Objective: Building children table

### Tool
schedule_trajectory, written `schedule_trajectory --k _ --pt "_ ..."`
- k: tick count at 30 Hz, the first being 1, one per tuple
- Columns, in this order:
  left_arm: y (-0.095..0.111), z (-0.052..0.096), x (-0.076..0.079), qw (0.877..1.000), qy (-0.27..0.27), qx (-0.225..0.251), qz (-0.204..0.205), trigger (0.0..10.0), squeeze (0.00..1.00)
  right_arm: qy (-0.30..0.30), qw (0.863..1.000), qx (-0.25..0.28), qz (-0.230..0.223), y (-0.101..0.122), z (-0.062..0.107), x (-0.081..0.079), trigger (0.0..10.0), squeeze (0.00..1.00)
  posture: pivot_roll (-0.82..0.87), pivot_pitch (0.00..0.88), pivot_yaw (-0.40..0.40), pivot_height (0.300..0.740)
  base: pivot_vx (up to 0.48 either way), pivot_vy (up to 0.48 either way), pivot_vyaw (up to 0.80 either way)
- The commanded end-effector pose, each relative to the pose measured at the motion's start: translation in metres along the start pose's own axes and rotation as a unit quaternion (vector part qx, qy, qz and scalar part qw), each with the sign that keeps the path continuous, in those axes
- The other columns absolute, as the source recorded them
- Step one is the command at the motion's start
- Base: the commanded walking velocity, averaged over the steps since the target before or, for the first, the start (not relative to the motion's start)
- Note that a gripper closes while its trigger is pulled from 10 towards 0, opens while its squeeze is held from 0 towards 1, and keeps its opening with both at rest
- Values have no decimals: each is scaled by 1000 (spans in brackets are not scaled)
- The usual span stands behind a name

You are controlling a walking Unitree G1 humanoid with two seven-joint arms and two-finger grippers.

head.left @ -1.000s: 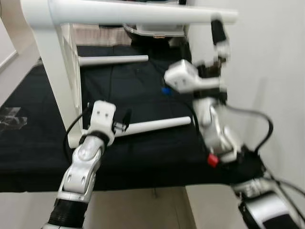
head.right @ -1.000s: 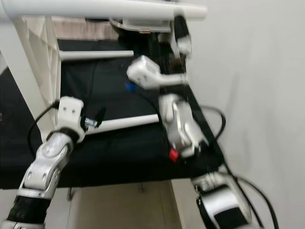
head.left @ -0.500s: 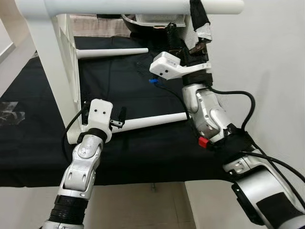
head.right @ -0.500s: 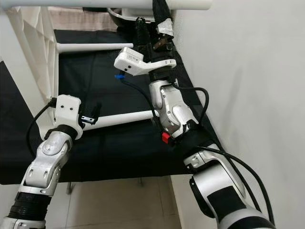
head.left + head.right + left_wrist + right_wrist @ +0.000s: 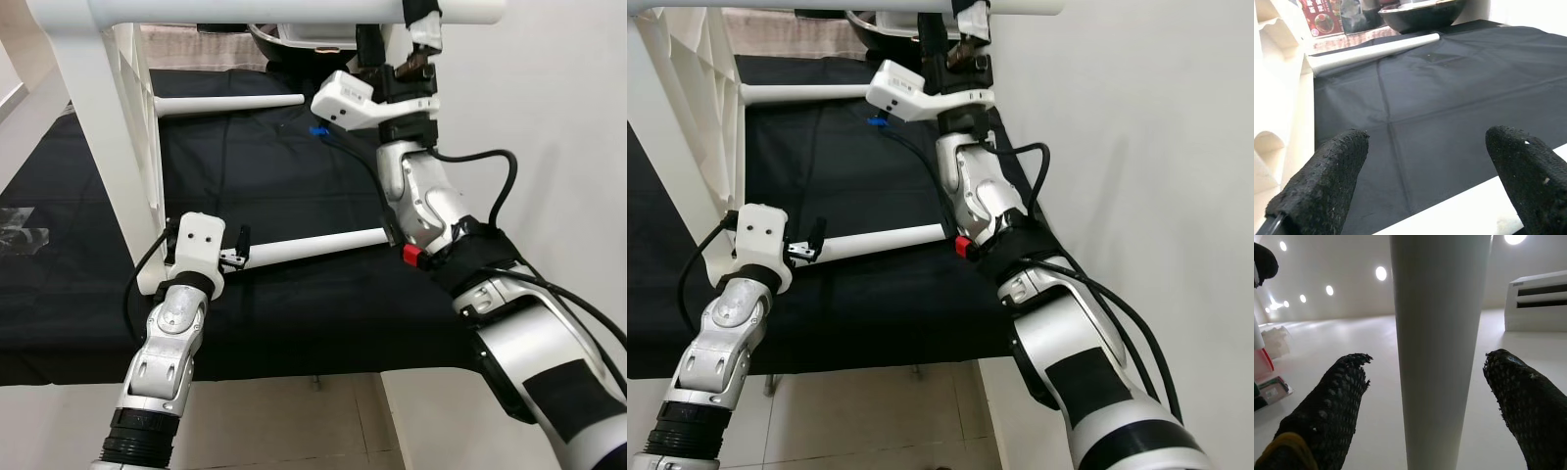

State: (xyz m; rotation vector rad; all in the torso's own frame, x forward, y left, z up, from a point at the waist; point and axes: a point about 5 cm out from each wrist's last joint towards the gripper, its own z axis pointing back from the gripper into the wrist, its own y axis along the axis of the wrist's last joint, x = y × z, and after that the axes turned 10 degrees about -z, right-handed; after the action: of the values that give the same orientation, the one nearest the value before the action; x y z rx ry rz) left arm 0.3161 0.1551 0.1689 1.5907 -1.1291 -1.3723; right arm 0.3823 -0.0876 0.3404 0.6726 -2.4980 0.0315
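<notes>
Nearest the camera, the left gripper [image 5: 238,251] sits low at the near white leg [image 5: 313,245], fingers [image 5: 1337,181] spread apart, one pad by the leg and nothing pinched. That leg lies flat across the black cloth [image 5: 294,313] covering the surface. Further up, the right arm's cable [image 5: 490,186] and red button [image 5: 412,257] cross in front of the cloth's right edge. The small white table [image 5: 108,147] lies on its side, slatted panel upright at left, a second leg [image 5: 230,102] jutting out behind. Up top, the right gripper [image 5: 397,44] reaches the upper leg [image 5: 1440,347], fingers [image 5: 1327,411] open either side of it, not clamped. A dark bowl [image 5: 1420,14] sits beyond; a plain white wall [image 5: 558,117] runs along the right.
</notes>
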Motion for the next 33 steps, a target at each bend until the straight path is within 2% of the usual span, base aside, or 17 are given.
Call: schedule_trajectory --k 1,13,14,15,16,33 --pt "-5 4 2 1000 3 -8 -5 10000 0 -10 1000 7 5 2 -4 1 10000 0 77 119 -114 740 0 0 0" --pt "-8 4 -6 999 26 -11 -15 10000 0 -14 1000 8 0 4 -10 -1 10000 0 76 122 -111 740 0 0 0" --pt "-8 4 -8 999 31 -13 -17 10000 0 -13 1000 8 -2 5 -11 -2 5961 0 77 123 -112 740 0 0 0" --pt "-8 4 -8 999 31 -13 -17 10000 0 -13 1000 8 -2 5 -11 -2 5961 0 77 123 -112 740 0 0 0" --pt "-9 4 -10 999 37 -14 -22 10000 0 -12 1000 8 -5 5 -11 -3 0 0 76 127 -114 740 0 0 0" --pt "-19 6 -27 990 121 -46 -64 10000 0 -11 1000 7 -28 9 -15 -6 0 0 70 134 -111 740 0 0 0"
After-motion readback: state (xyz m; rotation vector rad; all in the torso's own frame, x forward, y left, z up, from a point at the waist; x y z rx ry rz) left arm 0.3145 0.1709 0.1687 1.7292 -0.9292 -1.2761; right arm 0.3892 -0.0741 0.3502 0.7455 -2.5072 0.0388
